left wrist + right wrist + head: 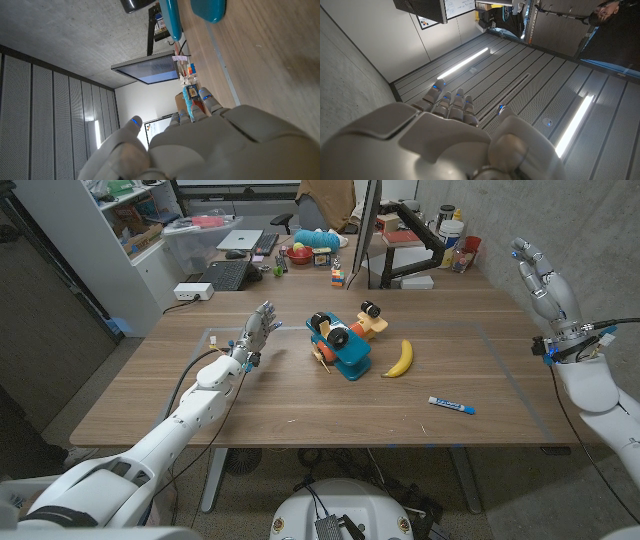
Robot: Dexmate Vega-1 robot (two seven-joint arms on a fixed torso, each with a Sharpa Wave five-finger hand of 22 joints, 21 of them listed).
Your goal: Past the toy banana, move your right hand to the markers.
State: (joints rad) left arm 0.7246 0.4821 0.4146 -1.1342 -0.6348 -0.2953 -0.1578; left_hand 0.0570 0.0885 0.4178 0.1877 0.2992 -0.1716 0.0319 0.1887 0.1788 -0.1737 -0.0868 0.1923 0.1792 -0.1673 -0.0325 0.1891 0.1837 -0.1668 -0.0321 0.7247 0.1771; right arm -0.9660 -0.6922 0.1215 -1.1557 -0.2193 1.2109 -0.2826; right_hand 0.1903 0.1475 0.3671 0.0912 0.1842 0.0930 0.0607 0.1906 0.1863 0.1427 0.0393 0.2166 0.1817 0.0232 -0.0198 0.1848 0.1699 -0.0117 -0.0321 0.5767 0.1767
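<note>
I see one blue-and-white marker (451, 405) lying on the wooden table (180, 380) toward my right front, the yellow toy banana (399, 360) near it, and a teal toy vehicle with black wheels (340, 345) just beyond. My right hand (545, 290) is raised off the table's right edge, fingers apart, empty; my left hand (254, 335) is spread, empty.

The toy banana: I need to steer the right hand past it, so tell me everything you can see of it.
The toy banana is plain yellow, curved and smooth, plastic by the look of it, with darker tips. It lies on its side on the wooden table near the middle, one tip pointing away from the robot, the other toward the blue toy vehicle on its left. It lies close beside that toy; whether they touch I cannot tell. No hand touches it. The marker lies nearer the robot, to its right.
</note>
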